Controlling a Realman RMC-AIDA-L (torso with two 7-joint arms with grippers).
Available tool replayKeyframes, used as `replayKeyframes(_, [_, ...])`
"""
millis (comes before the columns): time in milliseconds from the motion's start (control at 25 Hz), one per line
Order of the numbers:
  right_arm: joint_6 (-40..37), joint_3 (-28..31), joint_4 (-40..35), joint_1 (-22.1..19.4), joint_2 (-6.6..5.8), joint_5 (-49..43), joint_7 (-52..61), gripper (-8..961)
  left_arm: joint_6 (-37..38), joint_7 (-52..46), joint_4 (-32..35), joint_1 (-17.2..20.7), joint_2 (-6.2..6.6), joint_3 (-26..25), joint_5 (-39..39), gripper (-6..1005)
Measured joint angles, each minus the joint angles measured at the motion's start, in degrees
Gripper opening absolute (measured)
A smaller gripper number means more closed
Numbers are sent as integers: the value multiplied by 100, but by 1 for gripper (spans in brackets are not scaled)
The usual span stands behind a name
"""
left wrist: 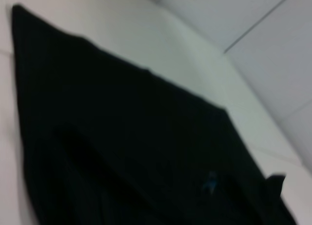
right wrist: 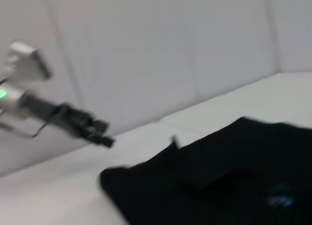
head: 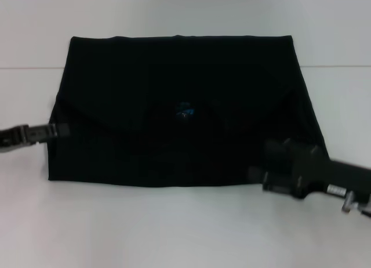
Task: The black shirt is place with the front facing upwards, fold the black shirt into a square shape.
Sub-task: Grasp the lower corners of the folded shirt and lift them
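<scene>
The black shirt [head: 179, 105] lies flat in the middle of the white surface [head: 174, 227], folded into a broad rectangle that is wider at its near edge than at its far edge. A rounded fold line arcs across its middle, and the small blue neck label [head: 185, 110] sits near the centre, facing up. No lettering can be made out on the dark cloth. The left end effector [head: 58, 130] hangs at the left edge of the shirt, about halfway between the near and far edges, its tip reaching in from the left and just at the cloth's border; it does not touch the cloth, and its fingers are apart. The right end effector [head: 272, 163] is at the shirt's near right corner, its dark body lying over that corner with the arm running off to the right; its fingers are apart but blend into the black cloth, so it cannot be told whether they are clamped on the shirt. The left wrist view shows the shirt [left wrist: 126, 152] spread over the surface with the blue label [left wrist: 210, 182] visible. In the right wrist view the shirt [right wrist: 219, 181] fills the near part, while the left end effector [right wrist: 100, 135] hovers above the surface just beyond the shirt's edge, apart from the cloth.
</scene>
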Motion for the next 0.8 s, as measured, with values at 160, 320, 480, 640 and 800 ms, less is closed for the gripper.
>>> replayKeyframes(160, [27,-291,300,-25,4,-33,-427,868,-248,47,14,-19,-85,8,212,801])
replayKeyframes(320, [43,-475,406,-27,6,-86,-660,868,-560,23,17,-41,-139,150,276,862])
replayKeyframes(480, [91,-601,433,-29,11,-144,-680,867,-811,-74,20,-25,-140,472,284,880])
replayKeyframes(640, [109,-611,477,-29,17,-154,-683,867,-956,-56,11,-19,-150,553,286,883])
replayKeyframes(800, [116,-613,479,-26,18,-154,-656,867,-1102,-39,-5,-18,-194,683,289,883])
